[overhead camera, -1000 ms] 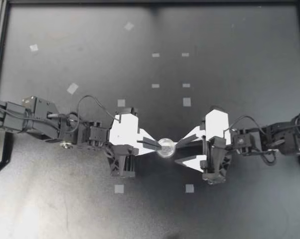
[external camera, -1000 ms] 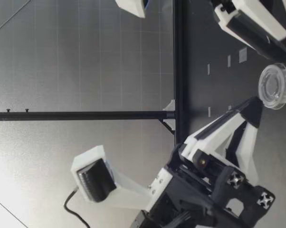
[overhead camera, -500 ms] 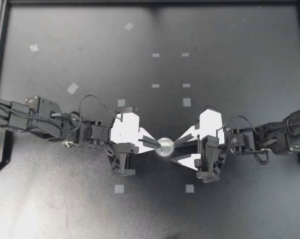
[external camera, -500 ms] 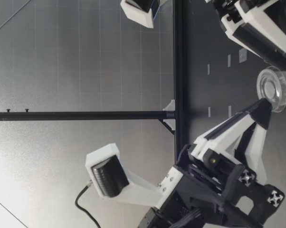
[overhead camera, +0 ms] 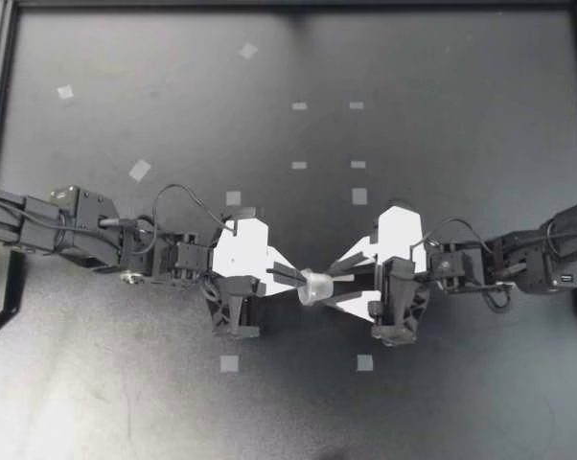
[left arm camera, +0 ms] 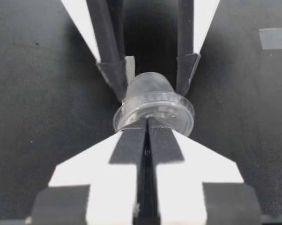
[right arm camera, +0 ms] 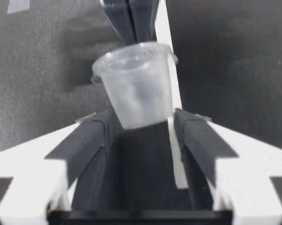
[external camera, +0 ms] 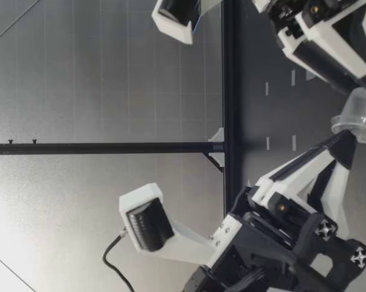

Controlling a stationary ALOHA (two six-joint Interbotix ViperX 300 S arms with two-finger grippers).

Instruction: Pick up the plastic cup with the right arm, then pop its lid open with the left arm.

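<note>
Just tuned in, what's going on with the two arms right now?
My left claw is shut on the rim of a small clear plastic cup, holding it on its side near the middle of the black table. My right claw faces it at the cup's base end; whether it grips the cup cannot be told.

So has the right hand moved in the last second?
Yes. In the top view my right hand has slid toward the clear cup and my left hand, ending nearer the tape square.
</note>
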